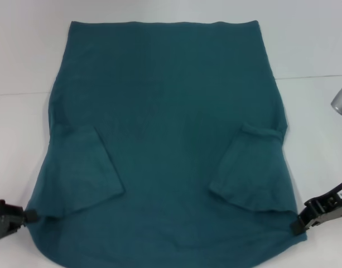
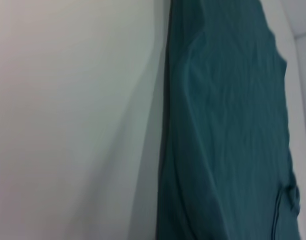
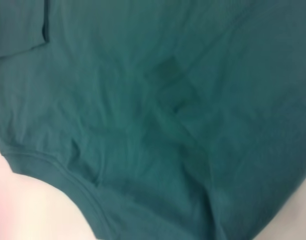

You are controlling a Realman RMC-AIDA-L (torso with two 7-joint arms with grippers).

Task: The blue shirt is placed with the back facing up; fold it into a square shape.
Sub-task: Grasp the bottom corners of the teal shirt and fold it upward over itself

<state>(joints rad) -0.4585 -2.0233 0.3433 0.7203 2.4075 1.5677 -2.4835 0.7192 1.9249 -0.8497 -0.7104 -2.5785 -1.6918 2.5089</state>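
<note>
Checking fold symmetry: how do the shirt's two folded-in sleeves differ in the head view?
On the blue shirt, the left sleeve lies flat and spreads wide; the right sleeve looks narrower, with a bunched crease at its top. Both are folded inward, angled toward the middle. The left gripper and right gripper sit at the near corners.

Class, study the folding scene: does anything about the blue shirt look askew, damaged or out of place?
Nothing looks damaged. The blue shirt lies flat on the white table, both sleeves folded inward. The left end effector and right end effector sit at its near corners. Only oddity: the near edge curves unevenly.
</note>
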